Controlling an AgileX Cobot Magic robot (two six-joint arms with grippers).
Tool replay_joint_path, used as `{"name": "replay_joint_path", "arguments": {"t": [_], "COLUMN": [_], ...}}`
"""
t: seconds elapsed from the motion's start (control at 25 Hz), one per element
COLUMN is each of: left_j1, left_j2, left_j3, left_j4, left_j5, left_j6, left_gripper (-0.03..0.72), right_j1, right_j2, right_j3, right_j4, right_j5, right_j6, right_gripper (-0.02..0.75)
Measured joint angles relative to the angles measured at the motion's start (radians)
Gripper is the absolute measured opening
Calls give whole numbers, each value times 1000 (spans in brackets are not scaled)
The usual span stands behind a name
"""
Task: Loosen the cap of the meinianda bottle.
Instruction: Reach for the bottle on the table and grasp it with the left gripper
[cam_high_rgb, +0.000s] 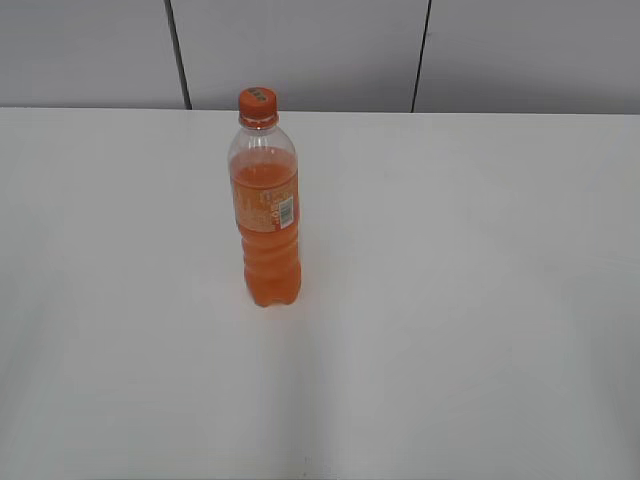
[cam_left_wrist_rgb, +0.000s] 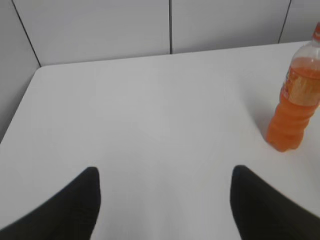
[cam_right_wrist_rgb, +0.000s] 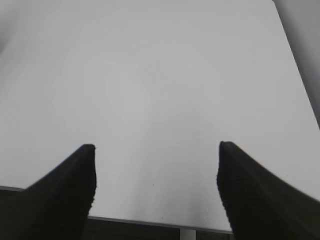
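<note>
Meinianda bottle (cam_high_rgb: 266, 215) upright on the white surface (cam_high_rgb: 450, 300), left of centre in the exterior view, toward the far edge. Orange cap (cam_high_rgb: 257, 101) seated on the neck, small dark mark on top, orange neck ring just below. Clear shoulder above the drink level; label with a white barcode patch around the middle; ribbed lower body full of orange liquid. No arm in the exterior view.

Left gripper (cam_left_wrist_rgb: 165, 187) high over the surface, jaws spread wide with bare surface between them, nothing held. Same bottle at the far right of the left wrist view, well apart from the jaws, cap cut off by the frame edge.

Right gripper (cam_right_wrist_rgb: 156, 162) near the front edge of the surface, jaws likewise wide apart and empty. Bottle not visible in the right wrist view.

Grey panelled wall (cam_high_rgb: 300, 50) behind the surface.
</note>
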Motion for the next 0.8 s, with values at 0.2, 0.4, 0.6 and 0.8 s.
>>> {"name": "replay_joint_path", "arguments": {"t": [0.2, 0.4, 0.6, 0.8], "left_j1": [0, 0, 0, 0], "left_j2": [78, 195, 318, 468], "left_j3": [16, 75, 114, 118], "left_j4": [3, 5, 15, 22], "left_j5": [-163, -392, -628, -840], "left_j6": [0, 0, 0, 0], "left_gripper": [498, 498, 498, 498], "right_j1": [0, 0, 0, 0], "right_j2": [0, 0, 0, 0], "right_j3": [0, 0, 0, 0], "right_j4": [0, 0, 0, 0], "right_j5": [0, 0, 0, 0], "right_j6": [0, 0, 0, 0], "right_gripper": [566, 566, 566, 566]}}
